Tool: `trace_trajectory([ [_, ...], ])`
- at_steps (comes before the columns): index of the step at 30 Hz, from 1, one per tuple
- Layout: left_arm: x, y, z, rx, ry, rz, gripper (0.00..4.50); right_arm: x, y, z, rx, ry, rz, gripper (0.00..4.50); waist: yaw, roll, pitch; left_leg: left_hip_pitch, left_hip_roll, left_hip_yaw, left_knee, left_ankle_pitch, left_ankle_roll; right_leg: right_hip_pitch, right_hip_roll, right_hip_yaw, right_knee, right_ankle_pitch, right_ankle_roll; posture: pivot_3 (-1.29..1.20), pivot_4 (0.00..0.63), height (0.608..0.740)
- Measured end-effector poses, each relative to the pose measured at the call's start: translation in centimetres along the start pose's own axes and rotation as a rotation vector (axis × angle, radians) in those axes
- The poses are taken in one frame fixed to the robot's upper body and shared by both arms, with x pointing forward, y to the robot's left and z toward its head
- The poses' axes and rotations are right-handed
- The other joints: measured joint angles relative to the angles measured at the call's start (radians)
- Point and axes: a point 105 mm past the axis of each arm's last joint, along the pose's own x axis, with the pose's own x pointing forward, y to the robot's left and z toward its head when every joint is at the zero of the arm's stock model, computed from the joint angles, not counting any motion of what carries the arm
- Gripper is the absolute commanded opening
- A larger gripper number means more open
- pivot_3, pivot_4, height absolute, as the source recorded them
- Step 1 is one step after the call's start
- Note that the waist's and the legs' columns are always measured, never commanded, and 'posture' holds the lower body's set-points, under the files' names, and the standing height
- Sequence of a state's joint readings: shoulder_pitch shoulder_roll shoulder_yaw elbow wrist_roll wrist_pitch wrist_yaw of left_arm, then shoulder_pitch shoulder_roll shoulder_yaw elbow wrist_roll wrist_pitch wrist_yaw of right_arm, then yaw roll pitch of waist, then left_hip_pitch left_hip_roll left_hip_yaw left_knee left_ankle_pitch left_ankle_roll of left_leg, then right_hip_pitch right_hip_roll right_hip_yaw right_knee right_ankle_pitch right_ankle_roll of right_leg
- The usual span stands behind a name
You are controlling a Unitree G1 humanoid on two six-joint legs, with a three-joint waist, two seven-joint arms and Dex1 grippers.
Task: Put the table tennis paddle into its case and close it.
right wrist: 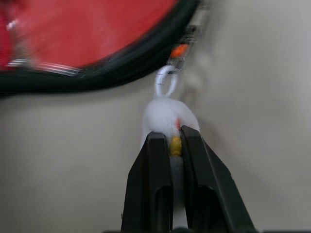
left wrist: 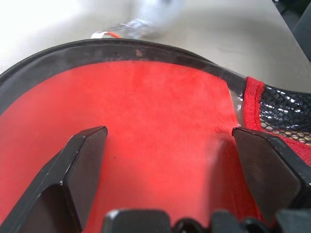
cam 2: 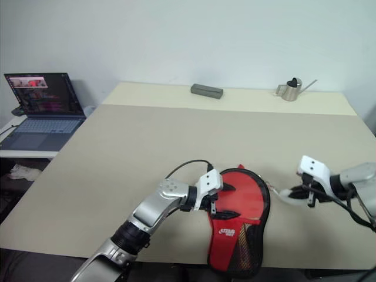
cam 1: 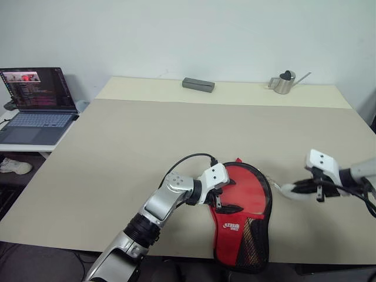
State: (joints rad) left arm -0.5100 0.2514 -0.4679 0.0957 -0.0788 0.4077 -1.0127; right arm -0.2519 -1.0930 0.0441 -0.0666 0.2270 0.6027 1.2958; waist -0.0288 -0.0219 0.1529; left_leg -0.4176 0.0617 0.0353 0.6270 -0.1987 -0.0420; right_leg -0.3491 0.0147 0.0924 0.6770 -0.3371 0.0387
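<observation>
The case [cam 1: 254, 197] lies red side up near the table's front edge, with its black mesh end toward me. My left gripper [cam 1: 227, 200] is open and rests over the case's round red part, its fingers [left wrist: 82, 160] spread over the paddle's red rubber. To the right of the case, my right gripper [cam 1: 298, 188] is shut on the white plush charm [right wrist: 165, 114]. A white ring ties the charm to the zip pull [right wrist: 179, 50] at the case's black edge. The table tennis paddle is in the case, its red face showing.
A laptop [cam 1: 38, 106] stands open on a side table at the left. A grey box [cam 1: 198, 84] and a small metal watering can [cam 1: 285, 83] sit at the table's far edge. The case's mesh end reaches the front edge [cam 1: 176, 255].
</observation>
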Motion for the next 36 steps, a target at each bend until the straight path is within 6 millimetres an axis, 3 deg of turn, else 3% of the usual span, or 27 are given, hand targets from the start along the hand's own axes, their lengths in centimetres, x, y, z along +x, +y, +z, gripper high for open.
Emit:
trace_trajectory([
  [13, 0.0, -0.3, 0.0, -0.004, -0.002, -0.01, 4.5, -2.6, 5.8, -1.6, 0.056, 0.05, 0.139, 0.01, 0.002, -0.001, 0.0, 0.0, 0.0, -0.002, 0.0, 0.0, 0.0, 0.001, 0.0, -0.003, -0.001, -0.003, 0.001, 0.0, 0.15, 0.74],
  [25, 0.4, -1.1, -0.2, -0.017, -0.006, -0.054, 4.5, -3.1, 13.9, -3.9, 0.081, 0.129, 0.358, 0.01, 0.008, -0.004, -0.001, 0.0, -0.001, -0.005, 0.0, -0.002, 0.0, 0.006, 0.0, -0.006, -0.005, -0.006, 0.004, 0.0, 0.15, 0.74],
  [31, 0.7, -1.7, -0.1, -0.018, -0.014, -0.086, 4.5, -3.5, 16.0, -4.1, 0.053, 0.145, 0.411, 0.01, 0.024, -0.002, -0.003, 0.001, -0.001, -0.006, 0.0, -0.004, 0.002, 0.012, -0.002, -0.009, -0.013, -0.007, 0.005, 0.0, 0.15, 0.74],
  [36, 0.7, -1.9, -0.1, -0.017, -0.015, -0.095, 4.5, -3.2, 16.3, -3.5, 0.025, 0.13, 0.428, 0.01, 0.028, -0.003, -0.003, 0.0, -0.001, -0.007, 0.0, -0.006, 0.002, 0.013, -0.002, -0.015, -0.016, -0.007, 0.005, 0.0, 0.15, 0.74],
])
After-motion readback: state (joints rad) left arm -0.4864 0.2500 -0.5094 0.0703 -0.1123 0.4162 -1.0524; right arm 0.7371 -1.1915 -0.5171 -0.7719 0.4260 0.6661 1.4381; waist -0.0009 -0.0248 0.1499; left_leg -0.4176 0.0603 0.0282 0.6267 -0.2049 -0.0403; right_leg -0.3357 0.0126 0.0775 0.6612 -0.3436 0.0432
